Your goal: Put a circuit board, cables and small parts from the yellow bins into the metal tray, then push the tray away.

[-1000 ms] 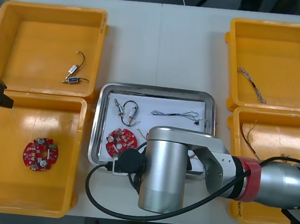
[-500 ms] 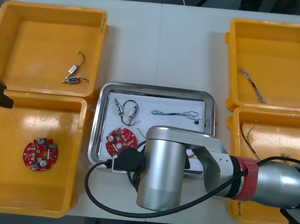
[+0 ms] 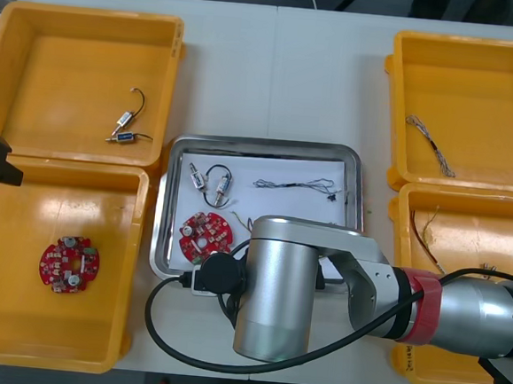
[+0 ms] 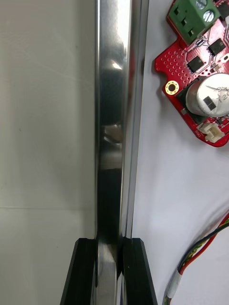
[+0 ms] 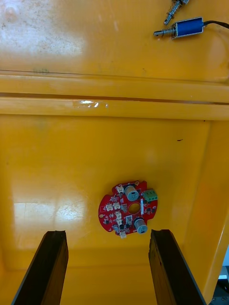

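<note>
Between the yellow bins (image 3: 23,218), the metal tray (image 3: 265,145) lies on the table (image 3: 283,78), its near rim clamped by the right gripper (image 4: 109,243). Inside lie a red circuit board (image 3: 207,233), a thin cable (image 3: 297,187) and small metal parts (image 3: 211,181). The left gripper (image 5: 107,233) hangs over the near left bin, fingers apart above a second board (image 5: 128,208).
</note>
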You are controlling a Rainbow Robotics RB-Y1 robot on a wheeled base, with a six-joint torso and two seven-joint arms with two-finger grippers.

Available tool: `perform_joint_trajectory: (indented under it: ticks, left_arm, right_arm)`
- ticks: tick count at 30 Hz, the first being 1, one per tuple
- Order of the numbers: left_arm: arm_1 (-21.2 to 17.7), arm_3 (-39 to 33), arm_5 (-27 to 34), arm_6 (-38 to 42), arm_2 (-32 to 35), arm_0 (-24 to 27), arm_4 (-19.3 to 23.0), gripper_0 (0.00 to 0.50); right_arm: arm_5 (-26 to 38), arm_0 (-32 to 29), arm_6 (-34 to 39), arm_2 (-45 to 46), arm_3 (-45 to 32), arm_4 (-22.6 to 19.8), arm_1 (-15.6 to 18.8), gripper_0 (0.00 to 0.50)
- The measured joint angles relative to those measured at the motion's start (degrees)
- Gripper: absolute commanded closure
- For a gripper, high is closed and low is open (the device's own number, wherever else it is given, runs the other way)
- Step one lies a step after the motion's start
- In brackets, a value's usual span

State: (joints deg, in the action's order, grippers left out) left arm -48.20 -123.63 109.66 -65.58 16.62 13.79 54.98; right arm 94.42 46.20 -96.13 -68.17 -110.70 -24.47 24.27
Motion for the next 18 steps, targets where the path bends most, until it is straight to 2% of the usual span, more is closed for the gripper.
perform_joint_trajectory:
  ticks: [5, 13, 18]
  left_arm:
    - [0.00, 0.00, 0.00, 0.00, 0.00, 0.00, 0.00, 0.000]
    - [0.00, 0.00, 0.00, 0.00, 0.00, 0.00, 0.00, 0.000]
    - [0.00, 0.00, 0.00, 0.00, 0.00, 0.00, 0.00, 0.000]
  right_arm:
    - [0.00, 0.00, 0.08, 0.00, 0.01, 1.07, 0.00, 0.500]
    - [0.00, 0.00, 0.29, 0.00, 0.11, 5.07, 0.03, 0.500]
    - [-0.23, 0.29, 0.29, 0.00, 0.13, 5.53, 0.50, 0.500]
